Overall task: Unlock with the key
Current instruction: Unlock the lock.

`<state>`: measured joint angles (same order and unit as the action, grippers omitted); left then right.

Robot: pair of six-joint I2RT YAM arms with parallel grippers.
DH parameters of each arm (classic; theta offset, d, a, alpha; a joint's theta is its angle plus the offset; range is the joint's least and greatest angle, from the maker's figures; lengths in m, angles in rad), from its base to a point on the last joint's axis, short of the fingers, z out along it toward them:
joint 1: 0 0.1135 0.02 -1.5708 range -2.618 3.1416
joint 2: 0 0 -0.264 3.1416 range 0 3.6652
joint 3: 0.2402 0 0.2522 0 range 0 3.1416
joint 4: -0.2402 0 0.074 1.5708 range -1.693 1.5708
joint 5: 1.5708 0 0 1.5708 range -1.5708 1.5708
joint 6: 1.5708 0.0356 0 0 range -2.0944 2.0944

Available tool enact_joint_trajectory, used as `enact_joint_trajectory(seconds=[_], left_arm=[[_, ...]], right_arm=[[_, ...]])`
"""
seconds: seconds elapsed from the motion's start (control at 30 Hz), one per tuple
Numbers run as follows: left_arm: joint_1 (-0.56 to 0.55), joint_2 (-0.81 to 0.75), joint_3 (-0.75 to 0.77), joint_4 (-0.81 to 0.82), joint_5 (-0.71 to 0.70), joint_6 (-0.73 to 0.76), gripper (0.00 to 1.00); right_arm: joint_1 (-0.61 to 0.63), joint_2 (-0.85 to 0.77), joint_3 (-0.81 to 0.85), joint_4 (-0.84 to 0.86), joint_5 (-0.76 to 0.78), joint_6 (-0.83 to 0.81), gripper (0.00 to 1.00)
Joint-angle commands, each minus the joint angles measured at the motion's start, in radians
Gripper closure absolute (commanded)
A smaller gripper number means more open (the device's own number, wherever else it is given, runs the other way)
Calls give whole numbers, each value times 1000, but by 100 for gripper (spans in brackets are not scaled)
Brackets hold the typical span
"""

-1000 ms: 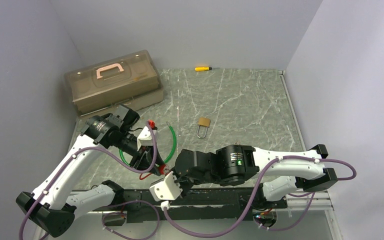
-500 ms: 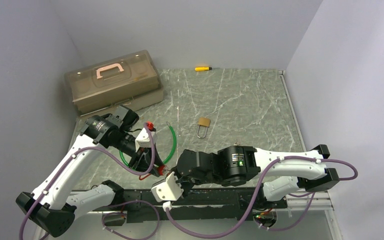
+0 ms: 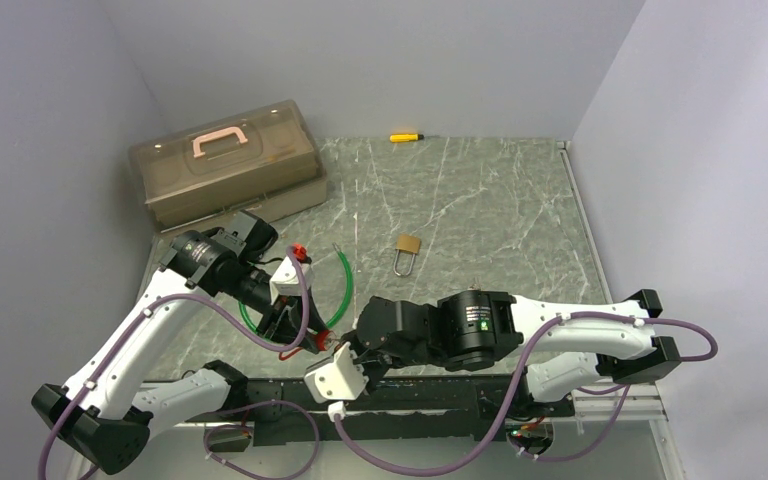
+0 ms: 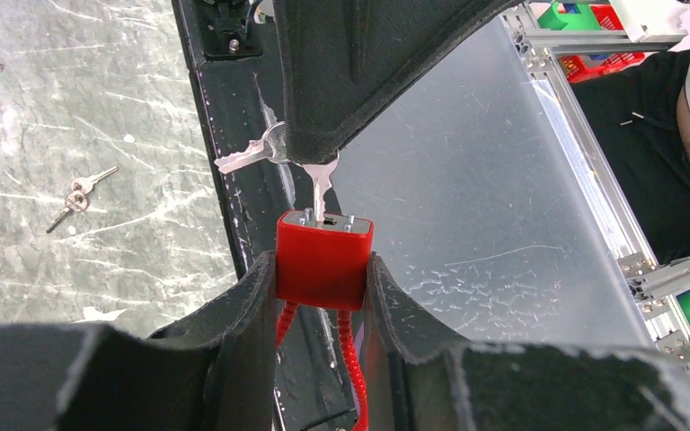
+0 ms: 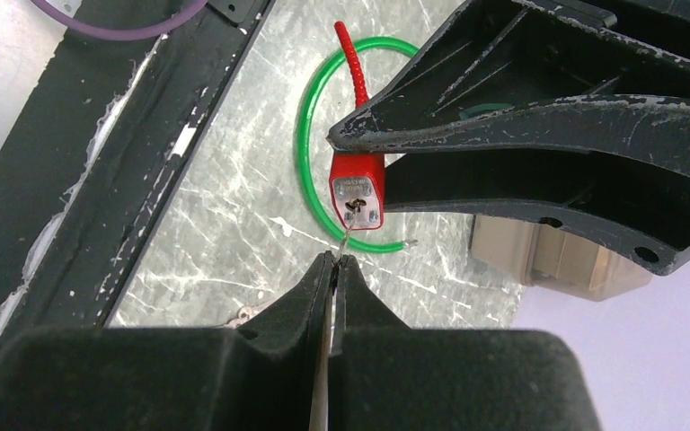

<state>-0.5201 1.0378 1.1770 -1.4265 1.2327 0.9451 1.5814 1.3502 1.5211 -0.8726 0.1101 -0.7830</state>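
A small red padlock (image 4: pixel 323 256) with a ribbed red cable shackle sits clamped between the pads of my left gripper (image 4: pixel 322 269), keyhole end facing outward. My right gripper (image 5: pixel 336 262) is shut on a silver key (image 4: pixel 321 190). The key's blade tip is in the keyhole on the padlock's face (image 5: pixel 357 199). A second key (image 4: pixel 247 157) hangs off the same ring beside it. In the top view the two grippers meet near the table's front edge, the left gripper (image 3: pixel 295 335) facing the right gripper (image 3: pixel 345 350).
A green cable loop (image 3: pixel 345 280) lies under the grippers. A brass padlock (image 3: pixel 407 245) lies mid-table, a tan toolbox (image 3: pixel 225 160) at the back left and a yellow screwdriver (image 3: pixel 405 137) at the back edge. Loose keys (image 4: pixel 76 193) lie on the marble near the black front rail (image 3: pixel 410 400).
Both arms have shifted only slightly where they meet. The grips on the red padlock and the key are unchanged.
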Motion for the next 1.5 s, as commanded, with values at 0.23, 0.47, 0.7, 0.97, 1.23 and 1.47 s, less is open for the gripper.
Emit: enact_joint_trajectory(seconds=[0.23, 0.47, 0.7, 0.97, 1.23, 1.47], left_arm=[[-12, -1, 26, 18, 73, 8, 100], [-14, 4, 32, 20, 74, 8, 100], [-14, 5, 35, 20, 77, 13, 100], [-15, 2, 40, 20, 83, 13, 100], [-14, 4, 47, 23, 87, 11, 100], [-14, 0, 38, 30, 81, 5, 100]], right_arm=[[-12, -36, -20, 200, 36, -48, 100], [-33, -49, -43, 244, 22, -66, 100], [-61, -50, -57, 261, -3, -74, 100], [-80, -53, -82, 256, -28, -66, 100], [-101, -46, -123, 303, -38, -74, 100], [-101, -41, -109, 336, -60, -69, 100]])
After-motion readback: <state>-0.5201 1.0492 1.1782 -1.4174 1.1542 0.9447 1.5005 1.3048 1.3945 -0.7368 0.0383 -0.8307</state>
